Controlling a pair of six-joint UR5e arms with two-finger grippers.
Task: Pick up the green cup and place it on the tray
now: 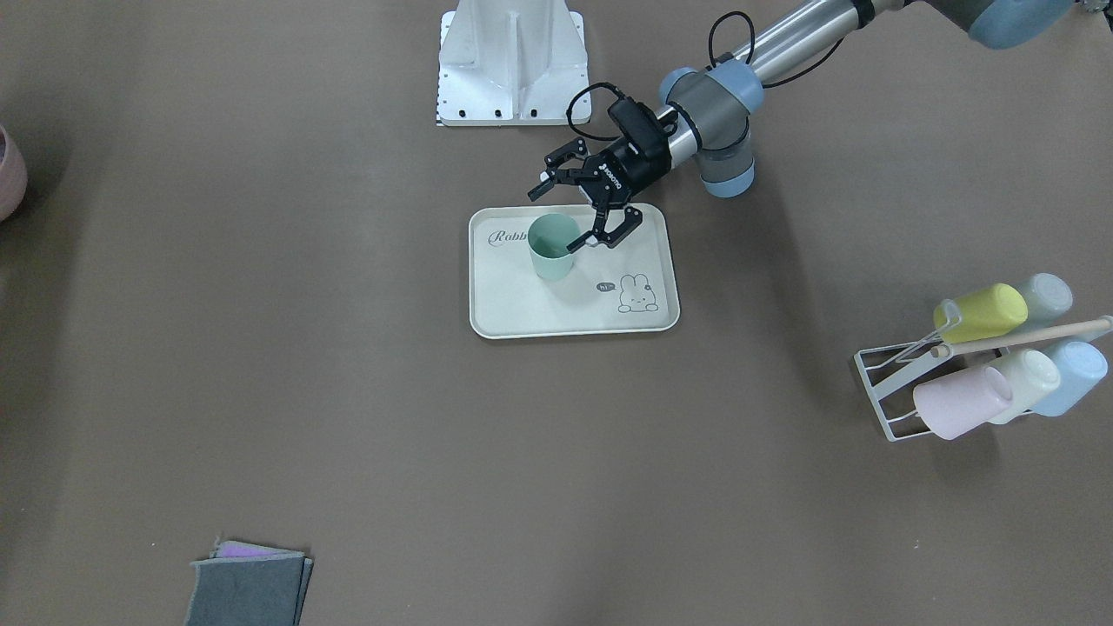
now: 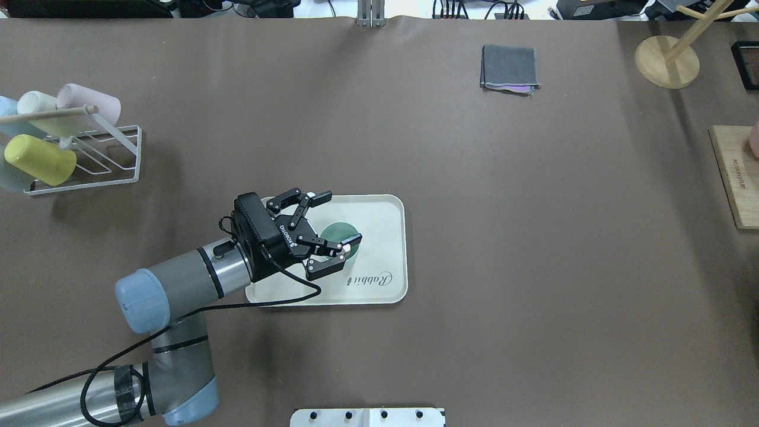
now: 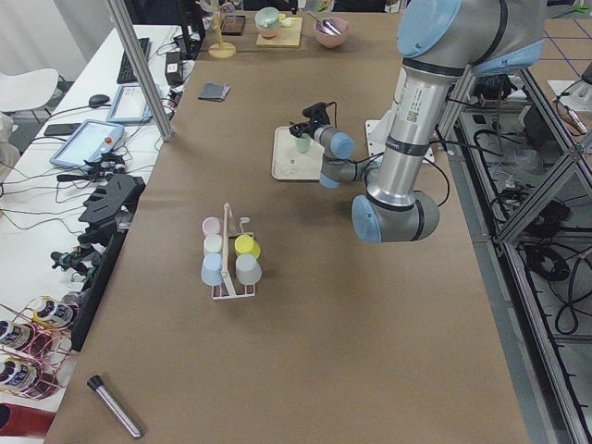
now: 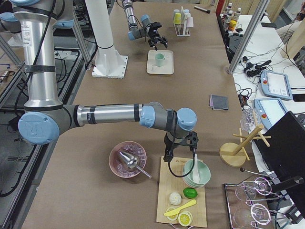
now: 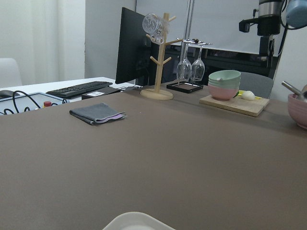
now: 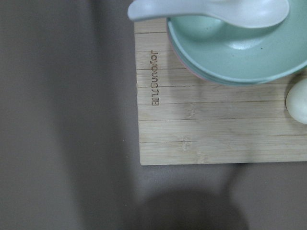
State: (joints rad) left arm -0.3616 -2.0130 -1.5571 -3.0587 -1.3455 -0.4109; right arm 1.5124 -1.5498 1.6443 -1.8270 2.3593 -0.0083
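- Counted one green cup [image 1: 551,248], upright on the one cream tray [image 1: 522,304], toward its lettered end.
- Two arms. Left end effector [image 1: 556,217] spread wide right over the cup, gripping nothing.
- Right end effector [image 4: 180,155] down by a wooden board [image 4: 167,183]; can't tell whether spread or closed.
- Five more cups [image 1: 981,313] upside down on a white wire rack [image 1: 871,396]: one yellow-green, two pale blue, one cream, one pink.
- One folded grey cloth [image 2: 509,66], well apart from the tray.
- Only from the right-side view: a clear gap between the left end effector and the cup rim, hard to read from overhead.
- From the right wrist view: engraved lettering on the board, a mint bowl [image 6: 240,43] with a white spoon [image 6: 206,9] across it.
- Left wrist view: just a tray corner at the bottom, plus a wooden stand [image 5: 158,62] with hanging glasses [image 5: 191,67].
- Plain brown table [image 2: 533,237] cover; keyboard [image 5: 79,88] and monitor [image 5: 132,48] on the desk alongside.
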